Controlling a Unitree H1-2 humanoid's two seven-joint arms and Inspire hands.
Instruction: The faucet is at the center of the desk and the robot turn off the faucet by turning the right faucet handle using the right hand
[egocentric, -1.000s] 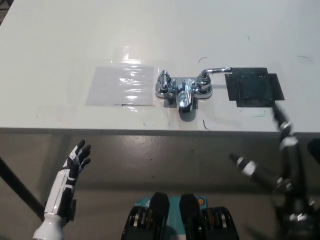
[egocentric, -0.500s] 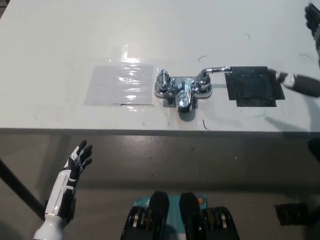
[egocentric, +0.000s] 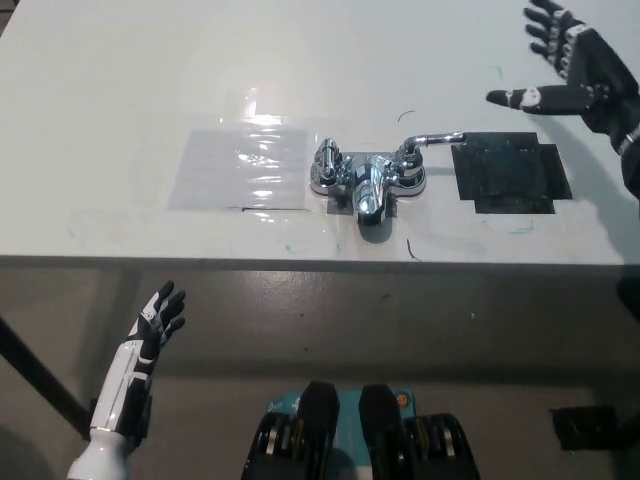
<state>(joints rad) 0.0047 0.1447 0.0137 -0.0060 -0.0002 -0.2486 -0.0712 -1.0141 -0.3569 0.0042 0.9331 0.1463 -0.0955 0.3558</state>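
— Where's the faucet (egocentric: 366, 180)?
— Mid-surface (egocentric: 150, 80), near the front edge. Its right handle (egocentric: 430, 141) sticks out toward the right edge, its tip reaching a black patch (egocentric: 510, 176). A clear sheet (egocentric: 240, 168) lies just left of the faucet.
— And the right hand (egocentric: 570, 70)?
— Up over the far right corner, fingers (egocentric: 545, 25) spread apart, holding nothing, well apart from the handle.
— The left hand (egocentric: 150, 330)?
— Hanging below the front edge at the left, fingers loosely apart, empty.
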